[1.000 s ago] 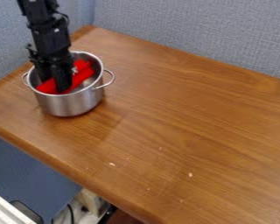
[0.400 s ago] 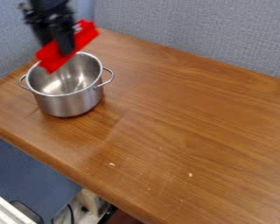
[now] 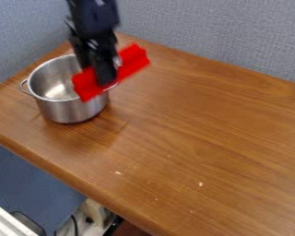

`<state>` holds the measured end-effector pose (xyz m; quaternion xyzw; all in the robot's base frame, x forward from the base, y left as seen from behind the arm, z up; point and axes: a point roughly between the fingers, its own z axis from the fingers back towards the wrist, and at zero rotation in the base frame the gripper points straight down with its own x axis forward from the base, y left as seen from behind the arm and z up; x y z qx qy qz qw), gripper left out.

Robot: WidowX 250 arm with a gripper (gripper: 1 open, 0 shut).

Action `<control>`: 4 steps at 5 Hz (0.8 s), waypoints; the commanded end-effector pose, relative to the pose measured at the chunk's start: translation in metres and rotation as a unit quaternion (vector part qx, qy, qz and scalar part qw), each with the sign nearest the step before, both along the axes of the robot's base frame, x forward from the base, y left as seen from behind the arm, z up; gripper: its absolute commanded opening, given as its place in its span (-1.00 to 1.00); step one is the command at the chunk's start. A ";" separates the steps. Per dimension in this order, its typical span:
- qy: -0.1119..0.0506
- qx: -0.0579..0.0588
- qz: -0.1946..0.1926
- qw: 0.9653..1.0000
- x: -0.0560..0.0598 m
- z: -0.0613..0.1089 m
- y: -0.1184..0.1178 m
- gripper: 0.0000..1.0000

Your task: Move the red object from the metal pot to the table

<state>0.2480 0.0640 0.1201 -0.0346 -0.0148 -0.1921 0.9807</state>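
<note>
The red object (image 3: 113,74), a flat elongated block, hangs tilted in the air over the right rim of the metal pot (image 3: 58,92). My black gripper (image 3: 100,66) comes down from above and is shut on the block's middle. The pot stands at the table's (image 3: 199,120) left end, shiny and round, and its inside looks bare. One small side handle shows at the pot's left. Part of the pot's right rim is hidden behind the block and the gripper.
A grey-blue wall runs behind the table. The wooden top stretches right and toward the front, with its rounded corner near the pot. Below the front edge, a blue floor and some white objects show.
The gripper has lifted the red block out of the pot, then carried it right and lower, from above the pot's left side to beyond its right rim.
</note>
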 end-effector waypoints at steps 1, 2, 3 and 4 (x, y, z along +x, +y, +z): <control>-0.013 0.019 -0.076 0.997 -0.002 -0.009 -0.020 -1.00; 0.012 0.019 -0.101 0.995 -0.002 -0.031 -0.045 -1.00; 0.028 0.029 -0.150 0.988 -0.003 -0.045 -0.071 -1.00; 0.025 0.032 -0.087 0.995 0.000 -0.036 -0.034 -1.00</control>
